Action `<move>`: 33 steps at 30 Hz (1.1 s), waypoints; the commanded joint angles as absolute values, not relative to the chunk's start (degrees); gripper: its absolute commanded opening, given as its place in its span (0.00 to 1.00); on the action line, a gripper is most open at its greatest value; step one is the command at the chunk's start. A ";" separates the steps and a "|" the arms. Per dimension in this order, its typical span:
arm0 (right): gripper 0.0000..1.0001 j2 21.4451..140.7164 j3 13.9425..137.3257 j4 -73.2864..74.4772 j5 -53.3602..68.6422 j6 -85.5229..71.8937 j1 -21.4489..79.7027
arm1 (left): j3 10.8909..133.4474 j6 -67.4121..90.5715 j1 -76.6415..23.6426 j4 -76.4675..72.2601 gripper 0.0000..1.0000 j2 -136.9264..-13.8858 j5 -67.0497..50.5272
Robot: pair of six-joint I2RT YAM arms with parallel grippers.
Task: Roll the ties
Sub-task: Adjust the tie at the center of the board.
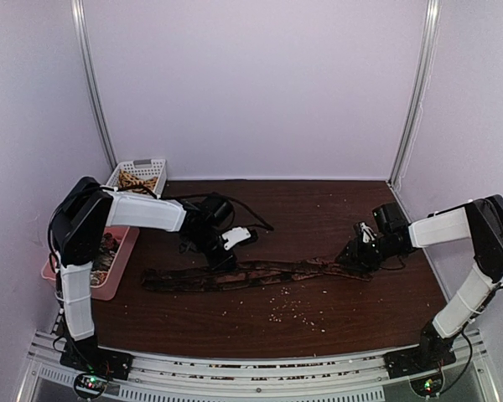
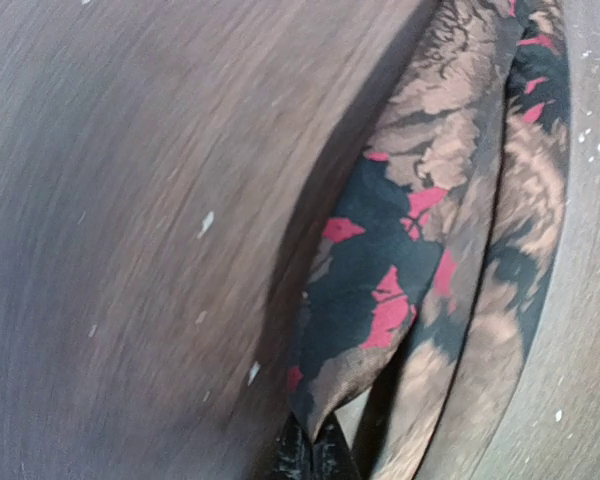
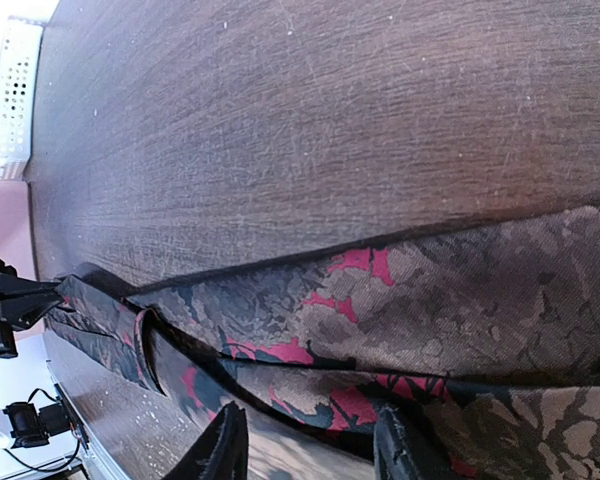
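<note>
The left pincer (image 2: 310,455) is clamping fully together on the tie (image 1: 268,272), its dark tips nipping a pointed fold of the cloth that is rising a little off the table (image 1: 318,209). The right pincer (image 3: 310,452) is standing about half open over the tie's other end, one finger at each side of a stretch of cloth lying across the gap. It is not gripping anything, and whether its tips are pressing on the fabric cannot be told. Nearest the arm bases, a scatter of pale crumbs (image 1: 295,311) is lying on the dark wood, just in front of the tie's middle. Behind them the tie is stretching sideways across the table as one long narrow band. Seen close, it is showing black, tan and red patches and is lying folded lengthwise in layers. The left pincer is meeting it left of the middle and the right pincer at its right end, the two well apart. Farther left, a pink tray (image 1: 109,291) is sitting at the table's edge, partly behind the left arm. Beyond it a white basket (image 1: 139,164) is holding something tan, too small to make out. A black cable (image 1: 253,214) is looping behind the left wrist, and a pale wall (image 1: 260,84) is closing off the back.
</note>
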State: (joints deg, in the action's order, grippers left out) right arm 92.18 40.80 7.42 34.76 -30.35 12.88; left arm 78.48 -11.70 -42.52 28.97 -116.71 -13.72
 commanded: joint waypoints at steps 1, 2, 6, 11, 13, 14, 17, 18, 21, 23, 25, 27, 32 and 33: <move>0.44 92.38 38.19 11.78 31.32 -30.00 12.81 | 75.18 -8.89 -41.23 27.79 0.00 -112.54 -11.75; 0.44 92.25 37.97 11.80 31.18 -30.01 12.64 | 74.36 -8.42 -40.84 27.70 0.00 -111.96 -11.58; 0.44 91.78 37.39 12.06 30.94 -29.84 11.84 | 70.40 -6.19 -38.66 27.16 0.00 -109.44 -10.97; 0.44 90.51 37.25 12.38 30.61 -30.10 11.36 | 68.60 -5.60 -37.88 28.31 0.00 -109.16 -9.58; 0.44 90.10 37.39 12.75 30.30 -30.24 11.21 | 68.11 -5.31 -37.88 29.28 0.00 -109.06 -8.21; 0.44 89.83 37.48 12.99 30.18 -30.25 11.17 | 67.74 -5.05 -37.84 29.61 0.00 -109.03 -7.61; 0.44 88.73 37.76 13.84 29.80 -29.83 11.08 | 66.31 -4.75 -37.72 29.44 0.00 -108.73 -7.59; 0.44 88.22 37.84 13.90 29.80 -29.63 11.07 | 66.01 -4.68 -37.72 29.18 0.00 -108.72 -7.91; 0.44 87.04 37.89 13.96 31.07 -29.70 11.07 | 65.81 -4.66 -37.71 28.92 0.00 -108.68 -8.71; 0.44 85.38 37.52 13.67 33.07 -30.27 11.16 | 66.15 -4.66 -37.71 28.92 0.00 -108.70 -8.86; 0.44 83.24 36.96 13.73 34.83 -31.02 11.43 | 66.41 -4.74 -37.71 28.87 0.00 -108.77 -9.14; 0.44 81.16 36.68 14.91 35.59 -31.20 11.80 | 66.72 -4.74 -37.72 28.80 0.00 -108.89 -9.14; 0.46 77.23 34.90 16.87 36.17 -31.35 12.04 | 67.24 -4.72 -37.71 28.78 0.00 -109.20 -9.58; 0.47 77.22 34.53 16.94 36.08 -31.18 12.04 | 67.30 -4.74 -37.73 28.73 0.00 -109.24 -9.59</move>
